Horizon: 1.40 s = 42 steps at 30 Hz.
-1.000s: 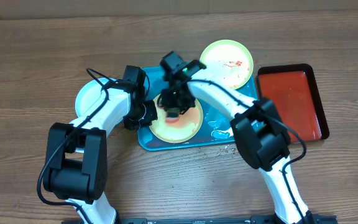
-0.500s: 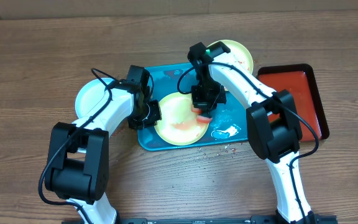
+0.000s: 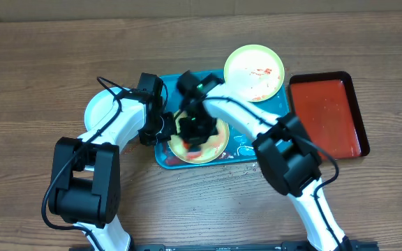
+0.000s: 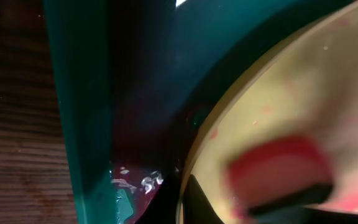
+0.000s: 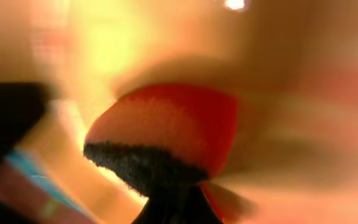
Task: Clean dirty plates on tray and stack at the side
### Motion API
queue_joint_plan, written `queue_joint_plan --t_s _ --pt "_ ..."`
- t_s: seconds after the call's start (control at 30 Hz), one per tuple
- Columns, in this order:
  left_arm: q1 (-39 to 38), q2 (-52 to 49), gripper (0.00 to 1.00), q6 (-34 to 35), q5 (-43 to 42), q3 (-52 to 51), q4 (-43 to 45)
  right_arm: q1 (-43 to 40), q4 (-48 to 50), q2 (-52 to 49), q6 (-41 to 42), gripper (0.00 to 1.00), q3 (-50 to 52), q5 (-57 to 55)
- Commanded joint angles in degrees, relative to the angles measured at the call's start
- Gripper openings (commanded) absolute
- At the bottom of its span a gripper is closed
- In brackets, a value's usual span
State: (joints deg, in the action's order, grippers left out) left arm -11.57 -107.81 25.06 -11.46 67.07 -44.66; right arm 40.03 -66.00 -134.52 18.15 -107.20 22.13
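- Grips a red sponge (image 5: 166, 124) with a black underside in the right gripper (image 3: 194, 131), jaws clenched on it.
- Sets that sponge low over the yellow-green plate (image 3: 216, 145), apparently on its surface; both wrist views too blurred to be sure of contact.
- Shows the same sponge (image 4: 278, 168) in the left wrist view, inside the plate's rim, with pink smears around it.
- Finds this plate in the near left part of the turquoise tray (image 3: 176, 164), flat on the tray floor, with red marks on its face.
- Places the left gripper (image 3: 160, 129) at the plate's left edge, just inside the tray's left rim.
- Keeps the left gripper clenched, right at the plate's rim.
- Finds a second yellow-green plate (image 3: 255, 72) at the tray's far right corner, red smears on it, well apart from both grippers.
- Finds a pale plate (image 3: 102, 108) on the table (image 3: 47, 56) just left of the tray, partly under the left arm.
- Leaves a smaller red tray (image 3: 326, 115) with a black rim on the table, right of the turquoise one.
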Motion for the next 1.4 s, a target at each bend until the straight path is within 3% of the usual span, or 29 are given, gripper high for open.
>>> queue_joint_plan --t_s 0.0,0.3,0.67,1.07,1.37 --pt "-0.4 -0.9 0.04 -0.6 -0.8 0.2 0.1 1.5 5.3 -0.9 4.8 0.04 1.2 4.1" --pt "-0.4 -0.9 0.04 -0.6 -0.8 0.2 0.1 -3.1 14.1 -0.9 10.2 0.04 1.0 0.7" --pt "-0.4 -0.9 0.04 -0.6 -0.8 0.2 -0.4 -12.8 13.1 2.3 10.4 0.04 0.9 -1.2" --pt "-0.4 -0.6 0.04 -3.3 0.6 2.6 -1.0 -15.4 4.6 24.9 8.4 0.04 0.9 -13.2" --pt "-1.7 6.1 0.04 -11.5 11.6 15.0 -8.1 -21.8 -4.1 39.8 6.9 0.04 0.9 -21.4"
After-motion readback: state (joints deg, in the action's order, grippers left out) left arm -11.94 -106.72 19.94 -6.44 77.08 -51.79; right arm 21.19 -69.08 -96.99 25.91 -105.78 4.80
